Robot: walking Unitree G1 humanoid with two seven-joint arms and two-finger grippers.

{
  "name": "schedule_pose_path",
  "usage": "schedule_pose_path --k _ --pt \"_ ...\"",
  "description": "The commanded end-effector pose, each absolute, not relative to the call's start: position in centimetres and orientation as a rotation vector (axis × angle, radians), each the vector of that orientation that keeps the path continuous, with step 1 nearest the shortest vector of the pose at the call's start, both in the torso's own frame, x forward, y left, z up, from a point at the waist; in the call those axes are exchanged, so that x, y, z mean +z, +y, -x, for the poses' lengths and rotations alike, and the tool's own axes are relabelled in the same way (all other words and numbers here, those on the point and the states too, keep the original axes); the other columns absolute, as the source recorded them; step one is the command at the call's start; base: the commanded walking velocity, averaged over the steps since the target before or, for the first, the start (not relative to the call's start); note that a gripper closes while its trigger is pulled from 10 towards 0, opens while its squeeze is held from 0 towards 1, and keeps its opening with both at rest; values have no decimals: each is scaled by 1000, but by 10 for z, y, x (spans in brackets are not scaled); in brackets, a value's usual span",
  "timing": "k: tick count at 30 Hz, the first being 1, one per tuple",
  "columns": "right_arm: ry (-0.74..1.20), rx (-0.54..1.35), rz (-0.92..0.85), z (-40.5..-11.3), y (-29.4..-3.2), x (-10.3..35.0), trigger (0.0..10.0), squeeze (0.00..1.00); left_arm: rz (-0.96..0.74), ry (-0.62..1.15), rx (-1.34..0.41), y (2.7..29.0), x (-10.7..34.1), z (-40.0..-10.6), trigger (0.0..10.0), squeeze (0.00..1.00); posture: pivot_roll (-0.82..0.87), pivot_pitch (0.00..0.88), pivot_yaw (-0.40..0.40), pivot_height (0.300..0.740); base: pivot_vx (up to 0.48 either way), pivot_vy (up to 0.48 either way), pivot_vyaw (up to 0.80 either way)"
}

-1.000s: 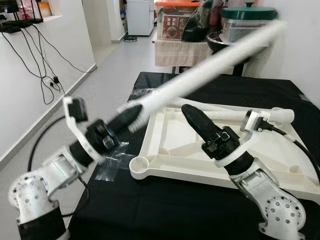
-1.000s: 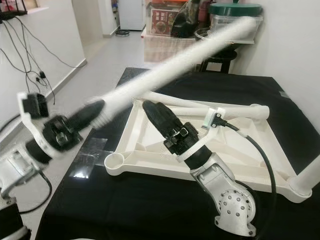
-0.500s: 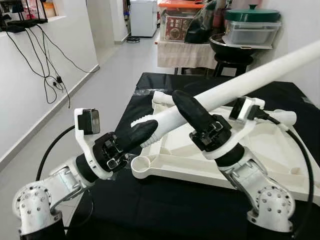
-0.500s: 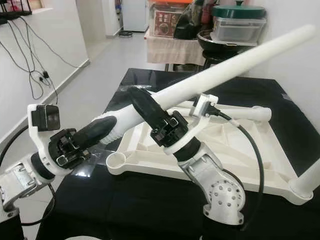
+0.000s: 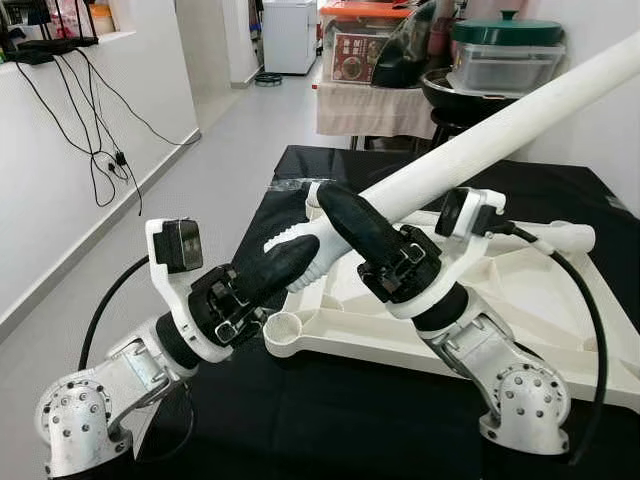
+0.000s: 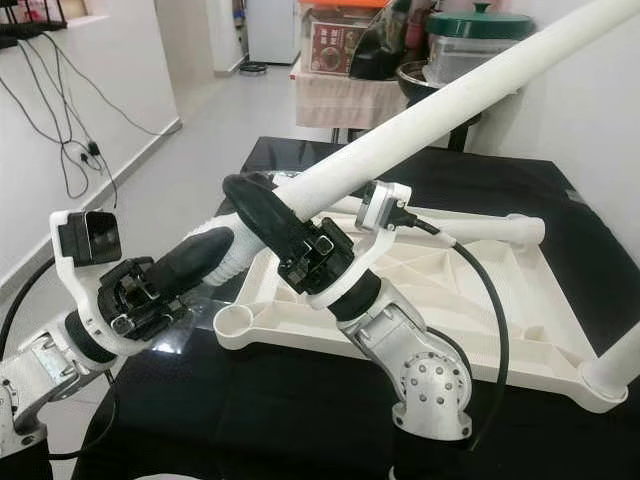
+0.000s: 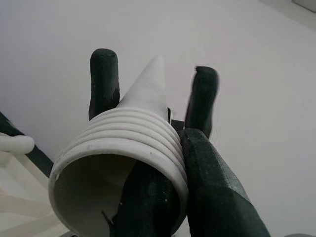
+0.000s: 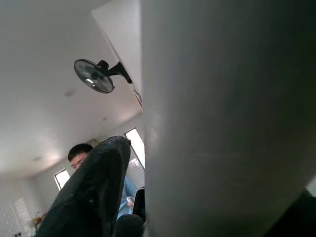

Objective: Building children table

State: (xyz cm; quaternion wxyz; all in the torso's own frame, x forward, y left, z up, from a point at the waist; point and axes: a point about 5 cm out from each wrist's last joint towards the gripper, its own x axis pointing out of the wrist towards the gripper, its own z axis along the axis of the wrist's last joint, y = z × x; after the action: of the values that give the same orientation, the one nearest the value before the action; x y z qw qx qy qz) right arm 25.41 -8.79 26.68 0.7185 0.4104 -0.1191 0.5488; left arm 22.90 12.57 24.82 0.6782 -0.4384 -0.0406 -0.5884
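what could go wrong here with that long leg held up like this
The white table leg is gripped only near its threaded end by the left gripper and right gripper, so its long free end could swing toward the pots. Lowered off-centre, it may miss the tabletop's corner socket.

Camera layout: stereo head pair plus two wrist cameras.
Both eye views looked forward and down from the head, sharing one scene: the upturned white tabletop [image 5: 560, 300] on black cloth toward 1 o'clock, the corridor floor [image 5: 215, 140] toward 11 o'clock. The left wrist view faced up along its black fingers [image 7: 103, 79], very near the ribbed end of the white table leg [image 7: 133, 143], which both eye views also held. The right wrist view, pressed close to that leg, looked up at a wall fan [image 8: 95, 75].
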Motion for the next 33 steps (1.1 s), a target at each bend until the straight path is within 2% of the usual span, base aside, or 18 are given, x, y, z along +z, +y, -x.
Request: schedule_pose_path --k 1,15,22,23,24,25,26,27,28,30,31,33 --pt "-278 1256 -890 -253 -82 272 0 0 966 -56 -1373 118 248 -224 0 0 -34 0 -43 740 0 0 0" --pt "-287 1260 -893 -253 -83 271 0 0 959 -38 -1388 117 244 -218 0 0 -29 0 -39 740 0 0 0" --pt "-292 1242 -887 -256 -85 271 0 0 927 -38 -1343 118 241 -221 0 0 -30 0 -39 740 0 0 0" --pt "-294 1231 -887 -257 -85 271 0 0 912 -41 -1321 118 240 -222 3216 0 -30 0 -41 740 0 0 0" --pt "-295 1223 -887 -258 -86 271 0 0 901 -43 -1306 118 240 -223 3216 0 -30 0 -41 740 0 0 0" --pt "-297 1216 -886 -259 -87 271 0 0 896 -46 -1289 118 239 -225 8431 0 -30 0 -40 740 0 0 0" --pt "-297 1216 -886 -259 -87 271 0 0 896 -46 -1289 118 239 -225 8431 0 -30 0 -40 740 0 0 0" --pt "-298 1206 -886 -260 -88 271 0 0 907 -51 -1275 119 239 -226 10000 388 -30 0 -41 740 0 0 0" --pt "-300 1195 -884 -261 -89 271 0 0 911 -57 -1250 120 239 -229 10000 863 -32 0 -41 740 0 0 0" --pt "-301 1187 -883 -262 -89 271 0 0 913 -62 -1232 121 239 -231 10000 863 -32 0 -41 740 0 0 0" --pt "-302 1172 -881 -264 -91 271 0 0 921 -62 -1221 122 239 -232 10000 1000 -30 0 -42 740 0 0 0" --pt "-303 1158 -880 -266 -92 271 0 0 923 -59 -1212 123 238 -233 10000 1000 -30 0 -42 740 0 0 0"
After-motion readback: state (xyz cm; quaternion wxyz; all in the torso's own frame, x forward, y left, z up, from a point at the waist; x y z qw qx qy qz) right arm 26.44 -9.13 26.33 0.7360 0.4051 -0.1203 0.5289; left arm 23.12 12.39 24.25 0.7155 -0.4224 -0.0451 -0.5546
